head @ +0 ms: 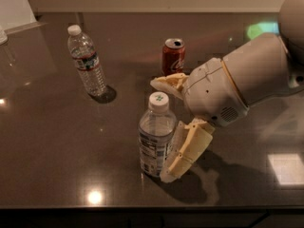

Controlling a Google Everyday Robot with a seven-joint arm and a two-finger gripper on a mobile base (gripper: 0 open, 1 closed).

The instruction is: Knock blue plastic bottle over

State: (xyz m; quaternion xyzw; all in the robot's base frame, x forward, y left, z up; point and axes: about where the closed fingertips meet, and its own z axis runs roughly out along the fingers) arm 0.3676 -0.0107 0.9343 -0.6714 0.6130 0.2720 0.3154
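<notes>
The blue plastic bottle stands upright near the table's front edge; it is short, stout and clear, with a white cap bearing a green mark and a pale label. My gripper comes in from the right on a large white arm and is open. Its near cream finger lies against the bottle's right side, its tip well above the table. Its far finger is just behind the cap, apart from it.
A taller, slimmer clear bottle with a red-banded label stands at the back left. A red soda can stands behind my gripper. The dark glossy table ends at a front edge close below the blue bottle.
</notes>
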